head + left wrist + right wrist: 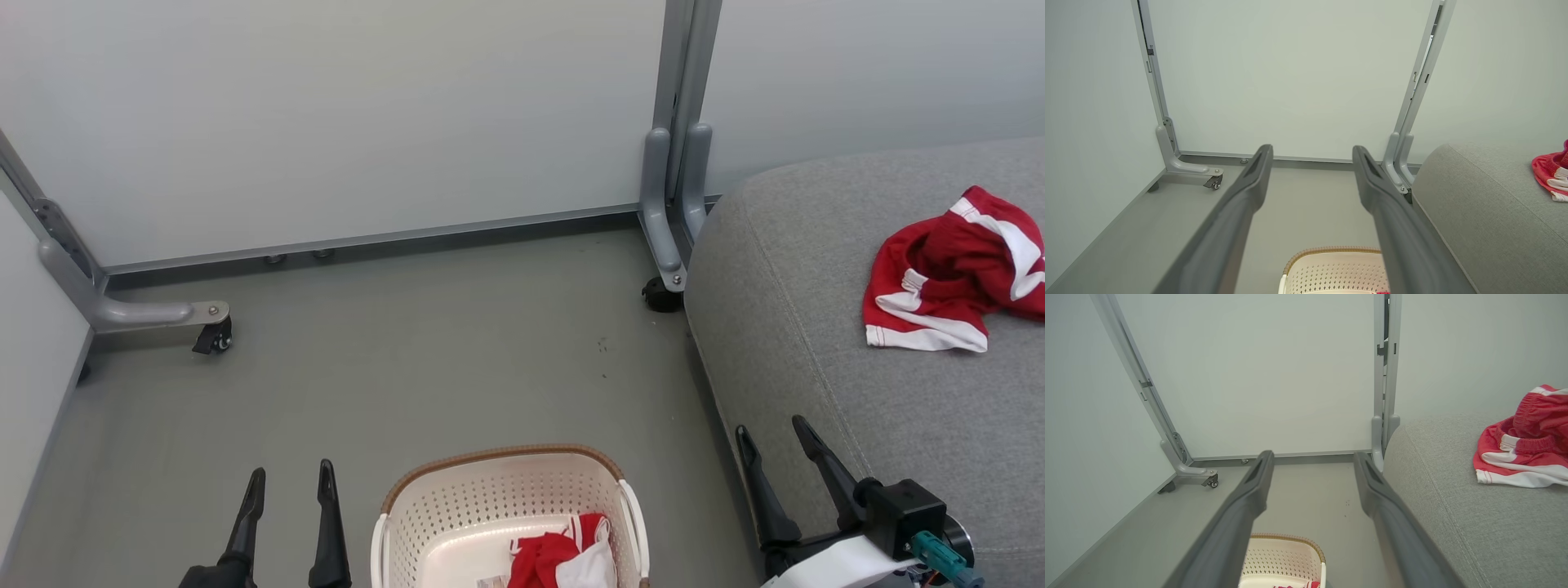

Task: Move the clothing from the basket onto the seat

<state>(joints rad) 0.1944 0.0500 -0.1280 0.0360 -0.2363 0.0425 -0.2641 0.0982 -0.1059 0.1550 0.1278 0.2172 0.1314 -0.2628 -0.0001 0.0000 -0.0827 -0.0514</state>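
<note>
While the left gripper (292,469) and the right gripper (770,425) are both held with their jaws spread wide and nothing between them, the clothing is found in two places. In the head view, the left gripper is seen at the lower left over the grey floor (457,343), and the basket (498,454) is set just to its right at the bottom centre. The red garment in the basket (549,559) is bunched against the right wall, lower in the frame than the left fingertips and apart from them. The right gripper is seen at the lower right, overlapping the left edge of the seat (800,359); whether that edge is touched cannot be told. The red garment on the seat (939,278) is crumpled at the right edge of the frame, well above and to the right of the right fingertips, and is touched by neither gripper. In the left wrist view, the basket's far rim is caught at the bottom between the fingers (1237,212), and a small corner of the seat garment is glimpsed at the far right. In the right wrist view, that garment is shown far more fully at the right, white stripes and gathered waistband included, and a sliver of red is caught in the basket at the bottom edge. A castor foot (214,335) of the pale partition (326,122) is seen at the left in all three views.
</note>
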